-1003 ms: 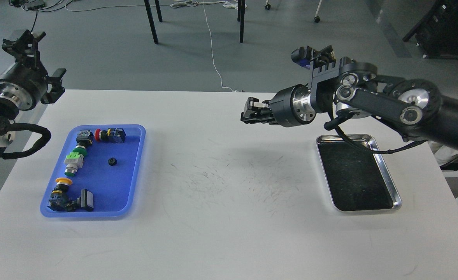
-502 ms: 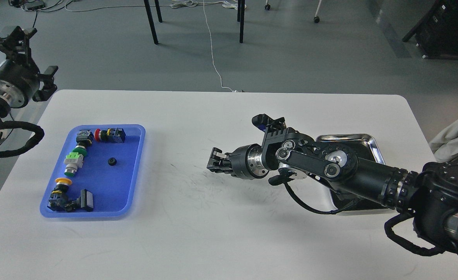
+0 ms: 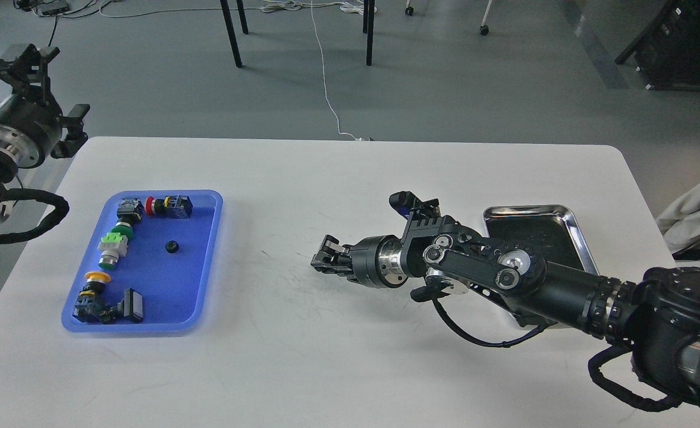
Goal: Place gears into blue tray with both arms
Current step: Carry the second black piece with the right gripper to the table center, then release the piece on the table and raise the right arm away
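Observation:
The blue tray (image 3: 201, 261) lies on the left side of the white table. One small black gear (image 3: 172, 246) rests on its floor, right of a column of coloured push-button switches. My right gripper (image 3: 320, 262) hovers low over the middle of the table, pointing left toward the tray, about a tray's width from its right rim. Its fingers look close together, but I cannot make out a gap or anything held. My left gripper (image 3: 25, 59) is raised beyond the table's far left corner, well above and behind the tray, and its dark fingers cannot be told apart.
A shiny silver tray (image 3: 570, 221) with a black liner sits at the right, partly covered by my right arm. Several switches (image 3: 115, 246) fill the blue tray's left side and far edge. Chair legs and cables are on the floor beyond the table.
My right arm dropped and swung left to low over the table's middle, then edged further left. The left gripper shifted slightly at the far left.

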Motion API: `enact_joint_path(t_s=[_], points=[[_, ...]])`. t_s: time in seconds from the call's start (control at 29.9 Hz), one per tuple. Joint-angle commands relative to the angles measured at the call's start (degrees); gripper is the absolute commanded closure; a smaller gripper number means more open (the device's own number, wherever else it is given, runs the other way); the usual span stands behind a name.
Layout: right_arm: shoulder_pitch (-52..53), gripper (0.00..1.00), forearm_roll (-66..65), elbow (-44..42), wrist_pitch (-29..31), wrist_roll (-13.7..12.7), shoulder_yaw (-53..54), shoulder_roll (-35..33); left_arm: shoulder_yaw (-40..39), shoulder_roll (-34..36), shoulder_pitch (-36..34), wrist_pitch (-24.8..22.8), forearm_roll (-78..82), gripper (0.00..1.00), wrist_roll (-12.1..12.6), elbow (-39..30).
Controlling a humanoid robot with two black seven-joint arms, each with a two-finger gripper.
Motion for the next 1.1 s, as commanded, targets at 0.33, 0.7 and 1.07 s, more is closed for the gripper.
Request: enact_joint_path(t_s=[0.33, 0.7, 1.07], points=[[-3.9, 0.04, 0.2, 0.0, -0.5, 0.0, 15.2, 0.0, 2.3, -0.8, 0.0, -0.2, 0.9, 0.02, 0.0, -0.2], [-9.6, 0.04, 2.8, 2.7, 0.0, 0.1, 42.8, 0.0, 3.4, 5.7, 0.5, 0.3, 0.1, 0.02, 0.2, -7.8], [-26.5, 0.04, 31.4, 7.8, 6.3, 0.1, 68.1, -14.0, 4.5, 11.6, 2.8, 6.0, 0.8, 0.02, 5.6, -29.1]])
